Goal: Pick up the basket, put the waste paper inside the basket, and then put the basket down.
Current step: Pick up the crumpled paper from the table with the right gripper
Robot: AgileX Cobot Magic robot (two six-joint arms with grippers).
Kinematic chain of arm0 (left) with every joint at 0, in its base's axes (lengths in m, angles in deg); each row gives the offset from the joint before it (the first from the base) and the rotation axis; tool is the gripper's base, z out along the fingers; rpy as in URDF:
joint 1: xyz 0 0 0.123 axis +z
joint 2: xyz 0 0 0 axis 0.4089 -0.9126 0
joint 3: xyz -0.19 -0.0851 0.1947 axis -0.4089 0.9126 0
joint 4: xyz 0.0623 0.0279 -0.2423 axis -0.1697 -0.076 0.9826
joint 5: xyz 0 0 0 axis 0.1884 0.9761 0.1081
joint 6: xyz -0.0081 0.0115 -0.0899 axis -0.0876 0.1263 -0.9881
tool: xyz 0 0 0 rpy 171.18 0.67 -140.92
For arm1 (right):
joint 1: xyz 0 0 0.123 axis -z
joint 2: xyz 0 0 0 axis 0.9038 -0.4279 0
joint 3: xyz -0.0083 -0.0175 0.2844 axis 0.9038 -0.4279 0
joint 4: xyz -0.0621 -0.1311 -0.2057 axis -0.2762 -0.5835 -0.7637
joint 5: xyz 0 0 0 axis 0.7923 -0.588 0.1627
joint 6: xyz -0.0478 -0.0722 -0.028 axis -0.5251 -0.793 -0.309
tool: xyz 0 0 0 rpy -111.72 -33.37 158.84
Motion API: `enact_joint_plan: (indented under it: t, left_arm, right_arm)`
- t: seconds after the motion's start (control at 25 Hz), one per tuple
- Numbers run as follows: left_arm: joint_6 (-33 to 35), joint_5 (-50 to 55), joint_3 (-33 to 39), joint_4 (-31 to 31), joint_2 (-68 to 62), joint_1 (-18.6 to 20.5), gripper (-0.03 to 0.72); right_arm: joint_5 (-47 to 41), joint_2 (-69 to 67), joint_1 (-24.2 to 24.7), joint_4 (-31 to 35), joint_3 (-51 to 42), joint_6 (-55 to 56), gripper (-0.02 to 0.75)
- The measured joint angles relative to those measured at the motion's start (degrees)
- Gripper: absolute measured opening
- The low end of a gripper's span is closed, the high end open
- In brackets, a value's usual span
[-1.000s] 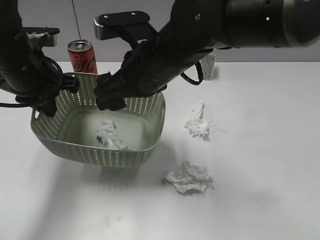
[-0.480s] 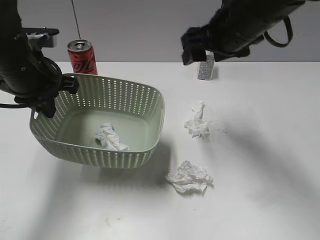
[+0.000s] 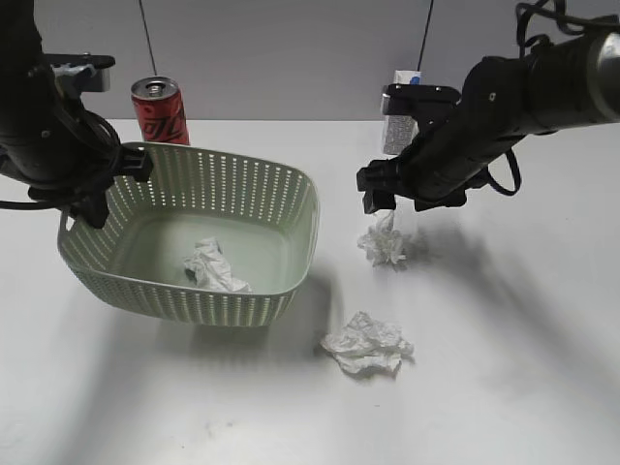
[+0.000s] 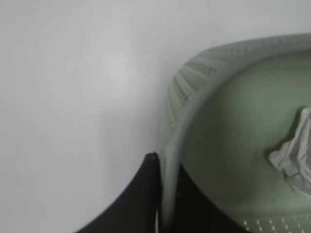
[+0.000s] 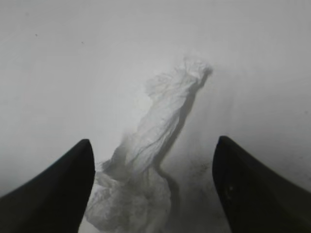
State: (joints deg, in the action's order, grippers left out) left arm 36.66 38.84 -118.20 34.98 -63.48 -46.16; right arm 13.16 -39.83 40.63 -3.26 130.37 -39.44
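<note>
The pale green slotted basket [image 3: 262, 203] hangs tilted above the table at the left, one white paper wad [image 3: 213, 266] lying in it. My left gripper [image 3: 82, 199] is shut on the basket's left rim; in the left wrist view the rim [image 4: 170, 160] runs between my two dark fingers, and the wad [image 4: 294, 155] shows inside. A second wad [image 3: 384, 240] lies on the table right of the basket, a third [image 3: 366, 345] nearer the front. My right gripper [image 3: 383, 194] is open just above the second wad, which stands between its fingers in the right wrist view [image 5: 155, 145].
A red soda can [image 3: 160, 109] stands behind the basket. An upright white-and-grey carton [image 3: 399, 126] stands at the back, behind my right arm. White table all around.
My right arm has left the basket, swung right and come down over the wad beside the basket. The basket and left gripper have stayed put.
</note>
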Motion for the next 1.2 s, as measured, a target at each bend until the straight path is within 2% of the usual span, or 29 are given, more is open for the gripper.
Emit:
enact_joint_plan:
  t: [0.16,0.44,0.68,0.76,0.92,1.0,1.2]
  left_arm:
    - [0.0,0.0,0.0,0.11,0.0,0.0,-0.001]
    - [0.0,-0.52,0.0,0.55,0.0,0.0,-0.001]
    - [0.0,-0.65,0.0,1.2,0.0,0.0,-0.001]
    - [0.0,-0.65,0.0,1.38,0.0,0.0,-0.001]
    - [0.0,-0.65,0.0,1.38,0.0,0.0,-0.001]
    - [0.0,-0.65,0.0,1.38,0.0,0.0,-0.001]
    - [0.0,-0.97,0.0,1.44,0.0,0.0,-0.001]
  right_arm:
    - [0.32,-2.44,0.0,0.31,-0.06,0.07,0.555]
    - [-1.02,-3.22,-1.17,0.55,-0.06,-4.14,0.454]
    - [-2.48,-4.5,-2.08,-0.06,0.53,-6.07,0.421]
    - [-4.18,-4.5,-2.08,-0.54,1.09,-6.19,0.347]
    - [-7.25,-2.71,-2.11,-0.92,1.5,-6.19,0.059]
    - [-7.36,0.91,-2.11,-0.98,1.81,-6.19,0.016]
    - [-6.45,12.86,-2.34,0.36,4.15,-6.84,0.006]
